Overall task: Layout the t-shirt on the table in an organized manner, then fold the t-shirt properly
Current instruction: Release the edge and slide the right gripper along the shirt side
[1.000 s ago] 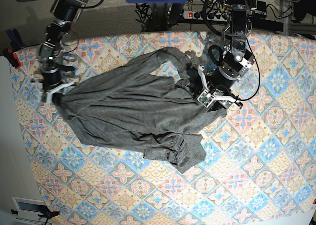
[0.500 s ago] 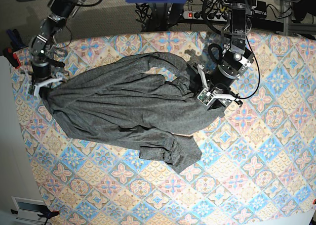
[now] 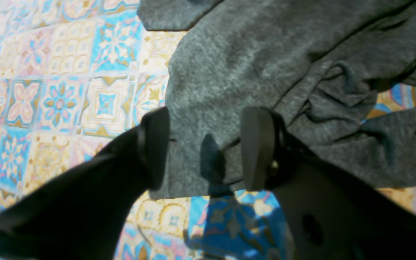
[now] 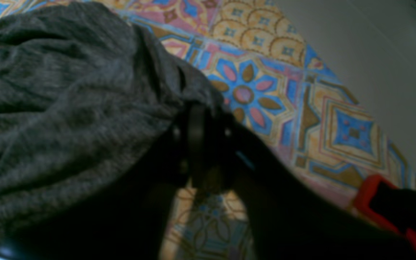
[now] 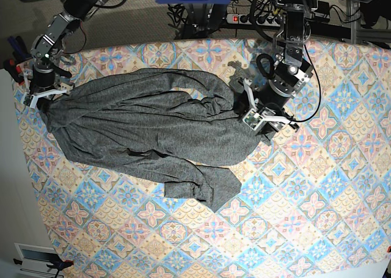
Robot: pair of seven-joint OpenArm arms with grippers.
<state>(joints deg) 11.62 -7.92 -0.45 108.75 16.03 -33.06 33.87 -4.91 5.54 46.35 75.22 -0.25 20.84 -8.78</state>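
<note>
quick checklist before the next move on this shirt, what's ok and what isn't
1. Left gripper open, hovering over the t-shirt edge: ok.
2. Right gripper holding fabric: cannot tell; jaws look nearly together at the cloth's edge, picture blurred.
3. Shirt fully on the table: ok, though its right-gripper end lies close to the table edge.
4. Shirt laid flat: not ok, bunched and wrinkled.
5. Sleeves spread out: not ok.

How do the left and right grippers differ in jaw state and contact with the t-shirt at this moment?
The left gripper has its jaws spread wide over a t-shirt edge, clamping nothing; the right gripper has its jaws close together with fabric bunched against them. Left sits mid-table; right sits near the table's edge. Only the right touches cloth.
</note>
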